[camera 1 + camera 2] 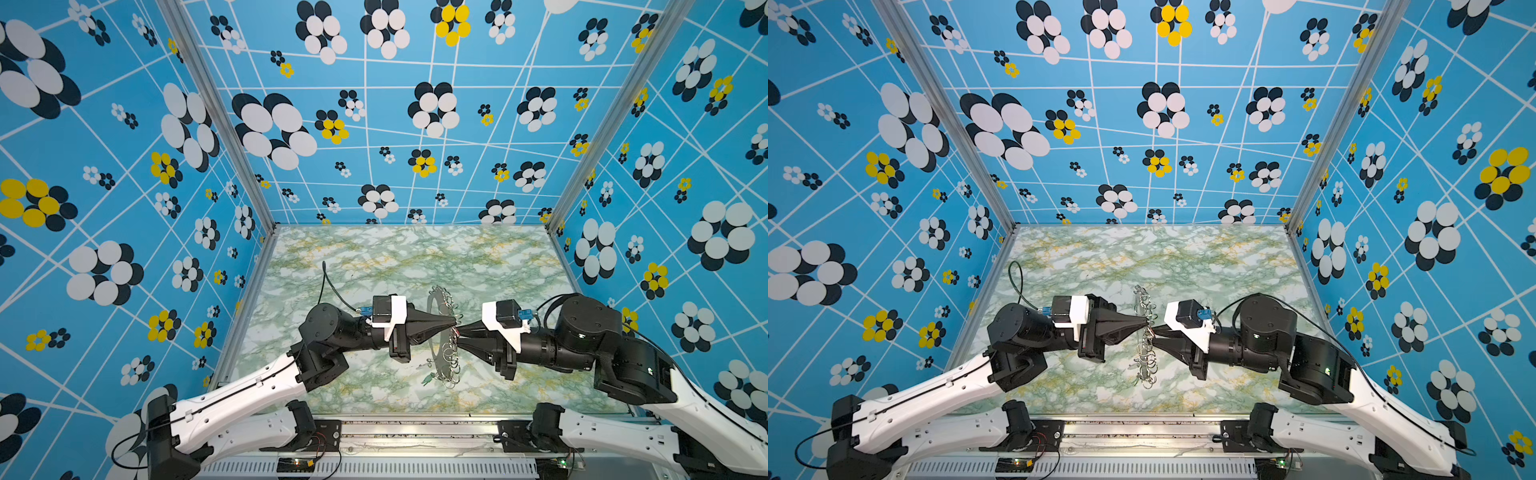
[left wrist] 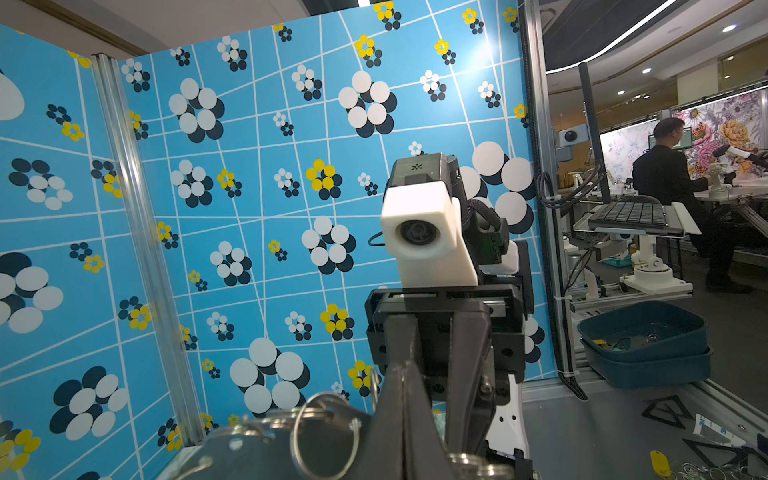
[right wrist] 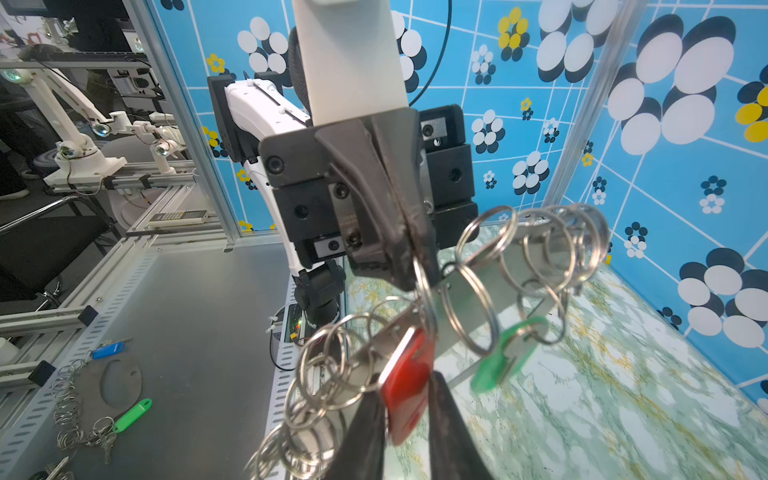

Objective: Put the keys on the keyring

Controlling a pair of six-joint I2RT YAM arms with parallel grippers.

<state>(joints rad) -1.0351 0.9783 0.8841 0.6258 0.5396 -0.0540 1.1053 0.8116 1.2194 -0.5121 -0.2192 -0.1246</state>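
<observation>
No legible text, brand name, number or label is found in any view; the sole mark noted is a small white star-shaped emblem (image 2: 417,167) on the dark camera housing (image 2: 432,176) in the left wrist view, bearing no letters.

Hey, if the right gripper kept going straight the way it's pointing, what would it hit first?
Most likely the red tag, sitting between the right gripper's fingers; close behind it, as far as depth shows, the keyring held by the left gripper.
</observation>
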